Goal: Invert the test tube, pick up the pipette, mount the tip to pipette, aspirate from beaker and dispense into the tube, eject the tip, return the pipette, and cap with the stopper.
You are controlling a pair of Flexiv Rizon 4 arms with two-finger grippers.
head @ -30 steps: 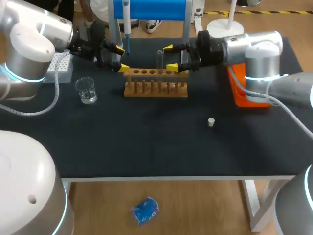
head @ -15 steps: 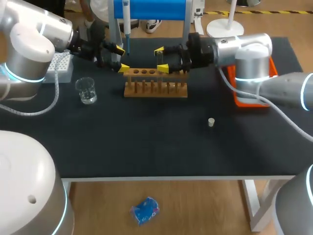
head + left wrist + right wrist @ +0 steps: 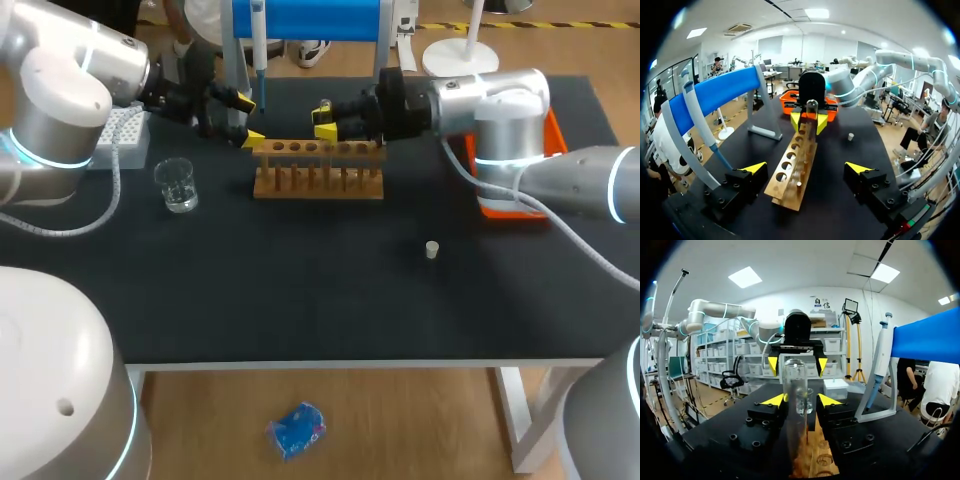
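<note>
The test tube (image 3: 795, 385) stands upright in the wooden rack (image 3: 318, 172), near the rack's middle, with its rounded end uppermost. The right gripper (image 3: 324, 119) comes in level from the rack's right side and is closing on the tube's upper part. In the right wrist view one yellow-tipped finger is on each side of the glass.

The left gripper (image 3: 248, 118) sits at the rack's left end with its fingers spread wide apart and nothing held. In the left wrist view the end of the rack lies between the two yellow tips without touching either. The two grippers face each other along the length of the rack.

The pipette (image 3: 258, 48) hangs tip down from the blue stand (image 3: 305, 16) behind the rack, just behind the left gripper. The glass beaker (image 3: 178, 185) stands on the desk (image 3: 300, 300) left of the rack, apart from it and in front of the left arm. A white tip box (image 3: 126, 132) sits behind the beaker, partly hidden under that arm. The small pale stopper (image 3: 432, 250) lies alone on the dark desk, well in front of the rack's right end. An orange tray (image 3: 497, 195) rests at the desk's right side, mostly covered by the right arm.
</note>
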